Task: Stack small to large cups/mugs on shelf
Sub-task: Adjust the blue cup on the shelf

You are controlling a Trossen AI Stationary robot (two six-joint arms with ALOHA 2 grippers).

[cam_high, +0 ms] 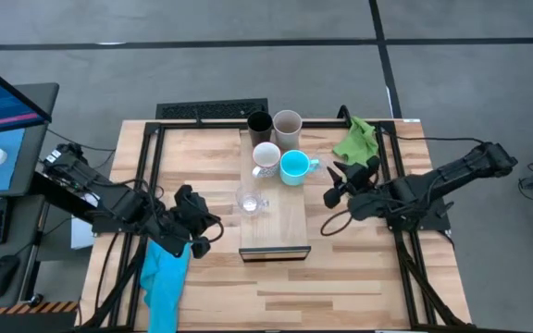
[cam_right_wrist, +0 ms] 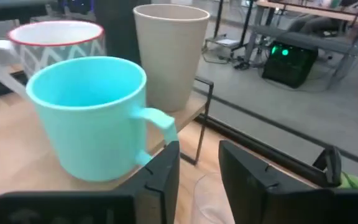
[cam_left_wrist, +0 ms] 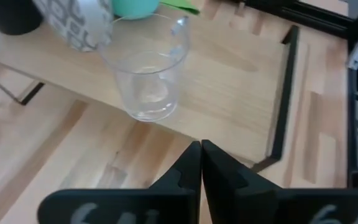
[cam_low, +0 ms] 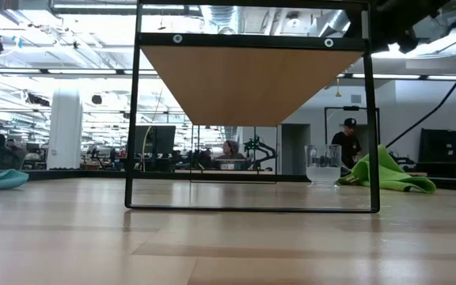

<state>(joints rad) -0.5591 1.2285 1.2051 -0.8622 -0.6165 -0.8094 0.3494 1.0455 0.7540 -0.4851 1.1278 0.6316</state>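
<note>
The light-wood shelf (cam_high: 283, 227) stands mid-table on a thin black frame (cam_low: 252, 207). On its far end stand a black cup (cam_high: 259, 123), a beige-grey cup (cam_high: 288, 124), a white mug (cam_high: 266, 159) and a turquoise mug (cam_high: 294, 167). One clear glass cup (cam_high: 249, 201) stands at mid-shelf. A second clear glass cup (cam_low: 323, 165) stands on the tabletop beside the green cloth. My left gripper (cam_left_wrist: 201, 158) (cam_high: 206, 225) is shut and empty, left of the shelf, pointing at the shelf glass (cam_left_wrist: 146, 68). My right gripper (cam_right_wrist: 197, 165) is open and empty, right of the turquoise mug (cam_right_wrist: 89, 115), near its handle (cam_right_wrist: 159, 121).
A green cloth (cam_high: 357, 139) lies at the far right of the table and a blue cloth (cam_high: 167, 277) hangs over the near left. Black frame rails (cam_high: 151, 185) run along both table sides. A keyboard (cam_high: 213, 111) sits at the far edge. People show in the room behind.
</note>
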